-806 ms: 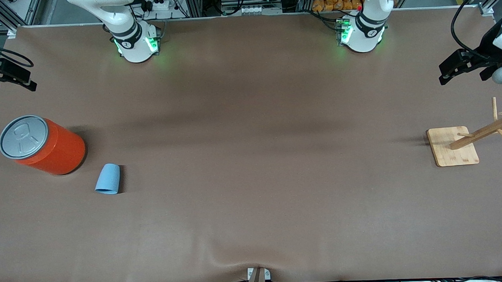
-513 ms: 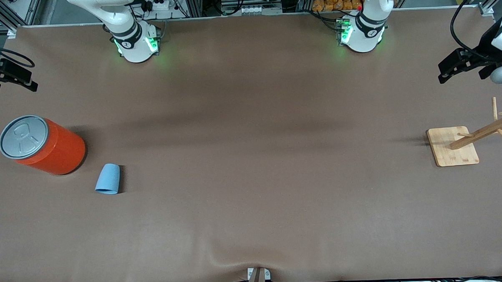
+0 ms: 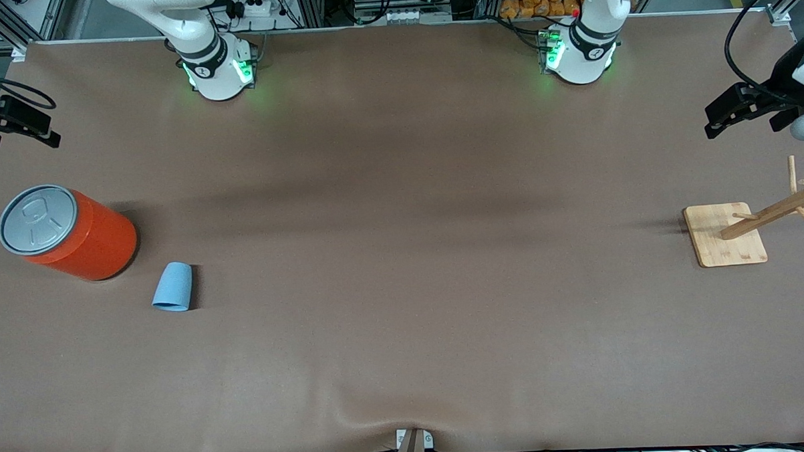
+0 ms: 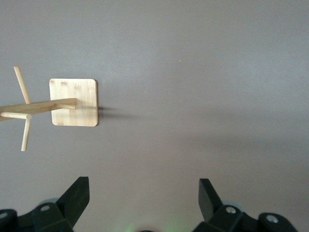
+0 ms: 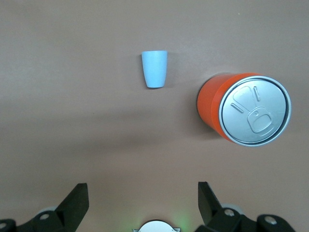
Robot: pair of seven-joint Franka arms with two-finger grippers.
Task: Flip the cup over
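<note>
The small light-blue cup sits on the brown table next to the orange can, toward the right arm's end. Its wider end points toward the front camera and its inside does not show. In the right wrist view the cup lies apart from my right gripper, which is open and empty, high above the table. My right gripper hangs at that end of the table, over its edge. My left gripper is open and empty, over the other end near the wooden rack.
A large orange can with a grey lid stands beside the cup, closer to the table's end. A wooden peg rack on a square base stands toward the left arm's end. A fold in the cloth runs along the edge nearest the front camera.
My left gripper has stayed in place at its end of the table. The cup, the can and my right gripper stay where they were.
</note>
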